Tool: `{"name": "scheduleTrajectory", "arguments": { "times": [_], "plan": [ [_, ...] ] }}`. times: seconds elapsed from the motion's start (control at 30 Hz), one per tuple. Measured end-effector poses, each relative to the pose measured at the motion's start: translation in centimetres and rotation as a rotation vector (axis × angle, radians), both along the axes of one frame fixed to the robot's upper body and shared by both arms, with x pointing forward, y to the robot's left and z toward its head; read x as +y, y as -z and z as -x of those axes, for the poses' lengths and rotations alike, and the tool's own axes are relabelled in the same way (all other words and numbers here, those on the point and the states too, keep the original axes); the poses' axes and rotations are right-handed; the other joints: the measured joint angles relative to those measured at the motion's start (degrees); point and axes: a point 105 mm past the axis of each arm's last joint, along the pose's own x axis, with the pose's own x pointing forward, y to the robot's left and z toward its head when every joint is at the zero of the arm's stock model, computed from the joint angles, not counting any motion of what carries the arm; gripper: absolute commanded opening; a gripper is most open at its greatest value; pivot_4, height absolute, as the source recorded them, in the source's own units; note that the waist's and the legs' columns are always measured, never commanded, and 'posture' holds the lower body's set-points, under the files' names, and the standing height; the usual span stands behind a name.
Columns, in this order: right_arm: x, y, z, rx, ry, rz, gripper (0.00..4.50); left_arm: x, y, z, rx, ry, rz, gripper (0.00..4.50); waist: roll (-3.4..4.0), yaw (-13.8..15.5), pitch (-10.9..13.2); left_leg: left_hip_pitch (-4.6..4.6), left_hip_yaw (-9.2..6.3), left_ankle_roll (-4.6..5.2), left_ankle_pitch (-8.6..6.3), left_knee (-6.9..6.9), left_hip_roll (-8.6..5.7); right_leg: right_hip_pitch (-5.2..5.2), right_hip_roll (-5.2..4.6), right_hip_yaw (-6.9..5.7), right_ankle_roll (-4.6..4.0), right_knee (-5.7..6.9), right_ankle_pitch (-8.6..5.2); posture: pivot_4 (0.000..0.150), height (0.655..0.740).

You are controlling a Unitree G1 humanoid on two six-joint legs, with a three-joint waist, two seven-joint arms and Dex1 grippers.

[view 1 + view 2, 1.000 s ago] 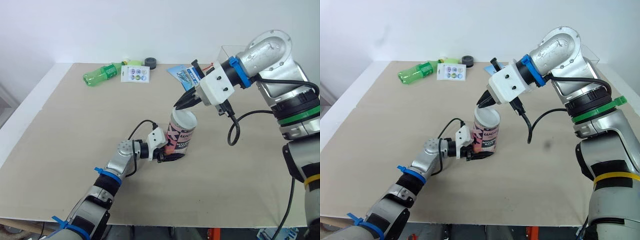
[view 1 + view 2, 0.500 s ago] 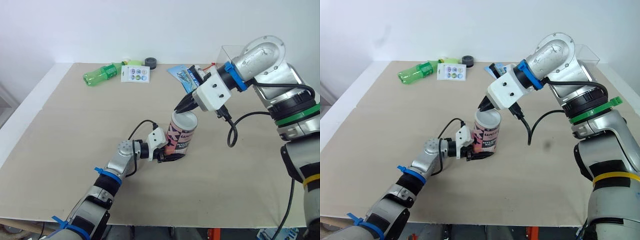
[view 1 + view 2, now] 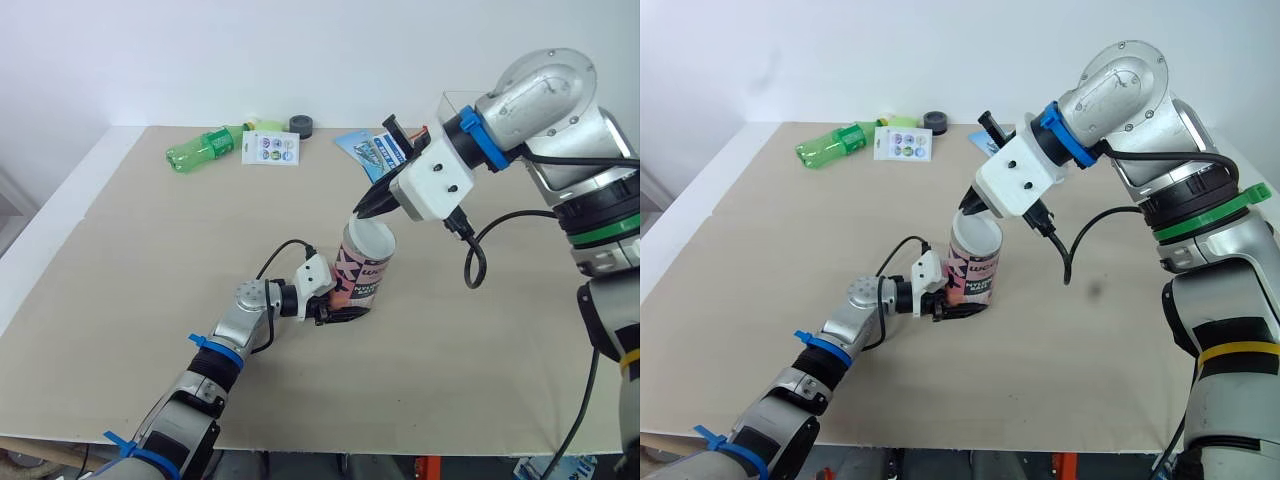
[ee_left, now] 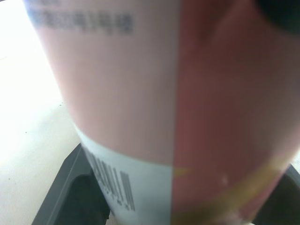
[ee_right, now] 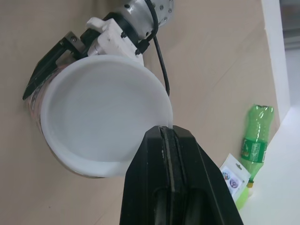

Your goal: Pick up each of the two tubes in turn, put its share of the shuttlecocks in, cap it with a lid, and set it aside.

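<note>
R claw point(image 3: 362, 208) shifted a bit — pressed together at lid point(image 3: 373, 238) rim; L claw point(image 3: 337, 304) pinching capped tube point(image 3: 362, 280).

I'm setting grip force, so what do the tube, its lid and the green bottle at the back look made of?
The tube looks like cardboard or thin plastic under a glossy printed wrap with a barcode; which one is unclear. The lid looks like white, slightly translucent plastic with a matte finish and a thin rim. The green bottle looks like tinted, see-through plastic, probably PET.
</note>
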Motion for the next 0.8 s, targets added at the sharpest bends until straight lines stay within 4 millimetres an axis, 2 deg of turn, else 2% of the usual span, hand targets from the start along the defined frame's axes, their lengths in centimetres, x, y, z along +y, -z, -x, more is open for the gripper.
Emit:
{"name": "scheduleTrajectory", "arguments": {
  "times": [0.33,0.77,0.8],
  "plan": [
    [-0.4,1.0,-1.3,-0.009,0.033,0.036,0.06,-0.1,-0.1,0.0,0.0,0.001,0.001,2.78,0.0,0.03,0.0,0.0,0.0,0.0,0.01,0.02,-0.01,0.02,0.0,0.0,0.01,0.0,0.02,0.15,0.74],
    [-0.4,1.3,-1.2,0.0,0.017,0.034,0.06,-0.1,-0.2,0.1,-0.007,0.001,0.002,2.78,0.0,0.01,0.0,0.01,-0.01,0.0,0.0,-0.02,-0.01,0.02,0.0,0.0,0.0,0.0,-0.02,0.15,0.74],
    [-0.5,1.4,-1.2,0.01,0.024,0.033,0.69,-0.1,-0.2,0.1,-0.007,0.001,0.001,2.78,0.01,0.01,0.0,0.01,-0.01,0.0,0.0,-0.02,-0.01,0.02,0.0,0.0,0.0,0.0,-0.02,0.15,0.74]
  ]
}}
